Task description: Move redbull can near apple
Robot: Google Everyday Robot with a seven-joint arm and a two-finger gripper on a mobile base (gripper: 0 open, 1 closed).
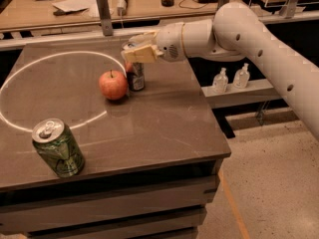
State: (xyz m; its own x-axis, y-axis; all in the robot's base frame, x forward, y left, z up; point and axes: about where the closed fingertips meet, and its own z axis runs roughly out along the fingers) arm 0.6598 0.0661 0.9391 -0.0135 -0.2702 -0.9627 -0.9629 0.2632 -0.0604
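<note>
Where the white arm ends, gripper [136,52] opening around the top of the redbull can [136,77], which stands upright just right of the apple [113,85], mid-table [164,128]. Green can [59,148] near the front left corner, well apart, tab end up, contents unseen.

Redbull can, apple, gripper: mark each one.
redbull can [136,79], camera view, on its visible lower body.
apple [113,85], camera view, middle of its red skin.
gripper [135,55], camera view, between its fingertips, at the redbull can's top.
</note>
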